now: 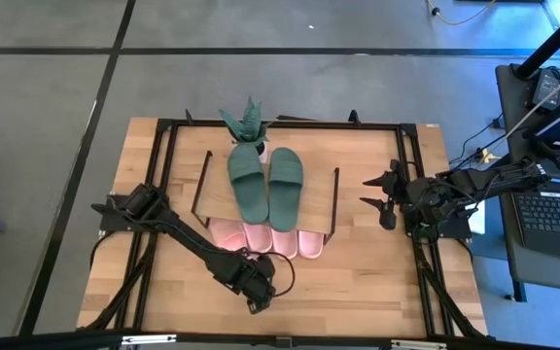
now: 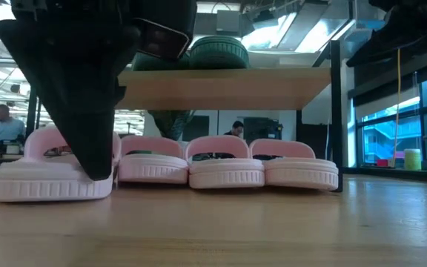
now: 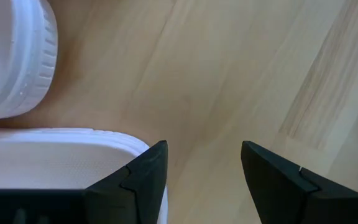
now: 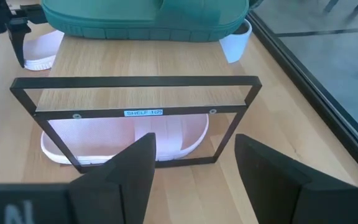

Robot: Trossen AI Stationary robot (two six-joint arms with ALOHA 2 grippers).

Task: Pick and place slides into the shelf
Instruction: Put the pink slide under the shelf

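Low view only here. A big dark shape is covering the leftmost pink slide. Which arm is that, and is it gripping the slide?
Observer: That's the left hand, open. The pink slide lies beside one finger, ungripped.
Operator: Where's the right hand?
Observer: The right hand is off the right end of the shelf, open and facing it.
Operator: What's the green on top?
Observer: The green pair, lying side by side on the board, with a potted plant at the far edge.

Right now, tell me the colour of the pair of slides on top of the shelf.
Dark green slides, lying on the shelf; the high view shows them best.
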